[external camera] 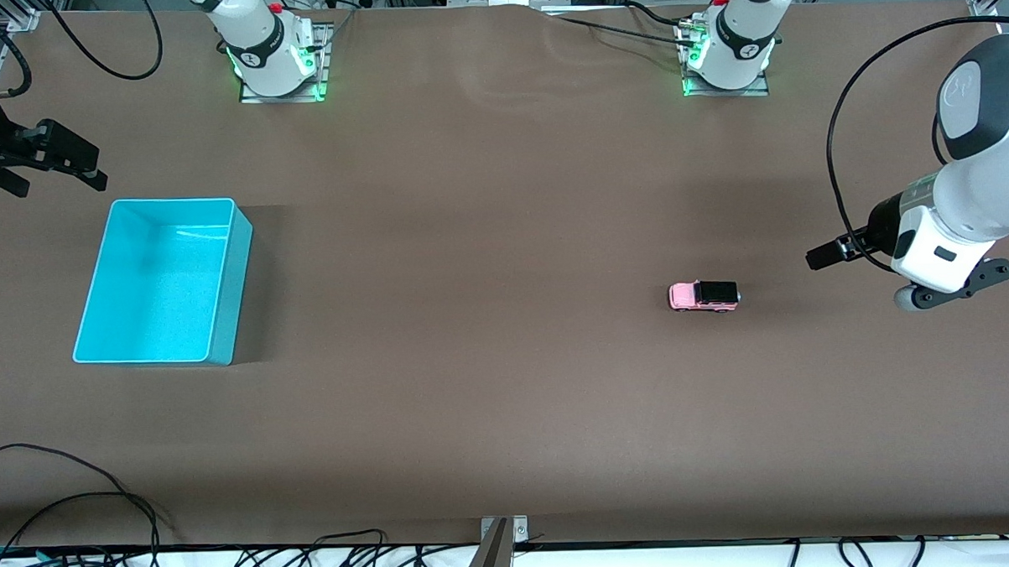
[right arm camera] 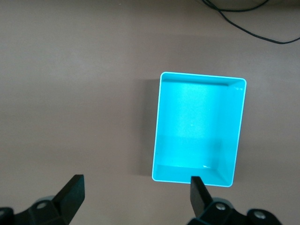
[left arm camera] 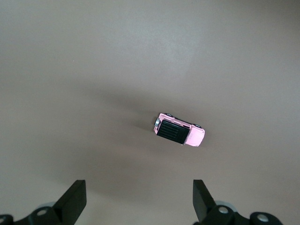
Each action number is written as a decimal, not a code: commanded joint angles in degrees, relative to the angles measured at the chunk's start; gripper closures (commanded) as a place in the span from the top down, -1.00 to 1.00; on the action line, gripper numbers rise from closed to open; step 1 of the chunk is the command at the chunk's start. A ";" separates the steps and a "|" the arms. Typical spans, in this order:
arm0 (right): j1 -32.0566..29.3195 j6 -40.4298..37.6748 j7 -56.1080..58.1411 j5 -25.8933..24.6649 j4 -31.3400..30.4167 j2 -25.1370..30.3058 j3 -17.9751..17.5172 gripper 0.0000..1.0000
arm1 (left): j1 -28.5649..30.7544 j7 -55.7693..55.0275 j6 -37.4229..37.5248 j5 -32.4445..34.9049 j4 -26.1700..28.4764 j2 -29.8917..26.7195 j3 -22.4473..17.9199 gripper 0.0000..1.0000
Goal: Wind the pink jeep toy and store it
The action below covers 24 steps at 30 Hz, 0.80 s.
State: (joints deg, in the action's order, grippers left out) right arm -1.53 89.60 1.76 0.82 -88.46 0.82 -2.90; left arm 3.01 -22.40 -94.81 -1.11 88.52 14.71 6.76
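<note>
Nearest the front camera I have a tangle of black cables along the table edge, at about six to eight o'clock in the front view. The pink jeep toy sits on its wheels on the bare table toward the left arm's end, around four o'clock from the table's middle, untouched and well apart from the turquoise bin, which stands empty at nine o'clock toward the right arm's end.

My left hand hangs over the table near the jeep, at roughly three o'clock in the front view, fingers spread wide and holding nothing; its wrist view shows the jeep lying skewed to the line between the fingertips. My right hand waits up by the bin's corner at about ten o'clock, also spread wide and empty.

My worries, as I judge it: the jeep is tiny and rolls, so a descent that lands off-centre could nudge it away instead of catching it. If I don't turn the wrist to square up with its sides, the fingers may pinch it corner to corner and it could twist out. Pulling it back to wind it with too little downward pressure may just skid the wheels.
</note>
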 commanded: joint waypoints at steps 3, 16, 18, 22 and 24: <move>-0.14 -0.56 -0.80 -0.47 1.54 -0.38 0.00 1.00 | -0.29 -0.72 -0.46 -0.47 -0.01 -0.12 -0.17 1.00; 0.04 -0.83 -0.80 -0.56 1.54 -0.47 -0.35 1.00 | -0.37 -0.89 -0.46 -0.47 0.08 -0.12 -0.08 1.00; 0.04 -0.83 -0.80 -0.56 1.54 -0.47 -0.26 1.00 | -0.37 -1.33 -0.46 -0.47 0.08 -0.12 -0.08 1.00; -0.05 -0.83 -0.71 -0.56 1.54 -0.47 -0.17 1.00 | -0.37 -1.51 -0.55 -0.47 0.08 -0.03 -0.08 1.00; -0.05 -0.92 -0.71 -0.56 1.54 -0.47 -0.17 1.00 | -0.46 -1.51 -0.46 -0.47 0.08 -0.03 -0.08 1.00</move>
State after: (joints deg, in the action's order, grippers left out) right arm -1.51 89.59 1.75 0.82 -88.40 0.82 -2.96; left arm 2.86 -23.21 -94.81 -1.11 88.52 14.72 6.76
